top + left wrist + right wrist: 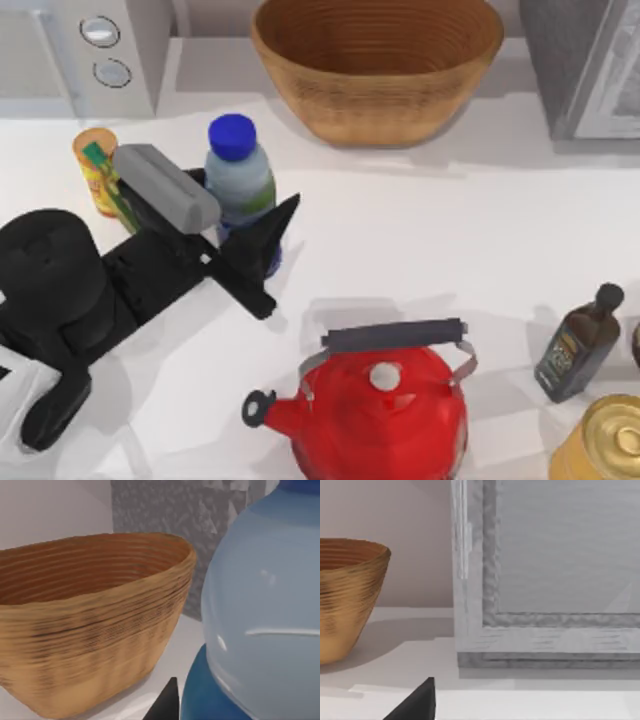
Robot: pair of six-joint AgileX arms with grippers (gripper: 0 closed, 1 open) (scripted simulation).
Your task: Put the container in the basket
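Jaws of your left gripper [243, 228] sit around the container [240, 178] on the counter [430, 230], grip unclear, near the basket [376, 62].

Even, bright light falls across the white bench [480, 230], and soft grey shadows spread on it beneath the basket [378, 70] and beside the red kettle [375, 405] and the dark bottle [578, 345]. In the left wrist view the container [265, 620] looms close with small pale glints on its curved side, and the basket's weave there looks smeared. The right wrist view is bright, with a soft shadow beside the basket.
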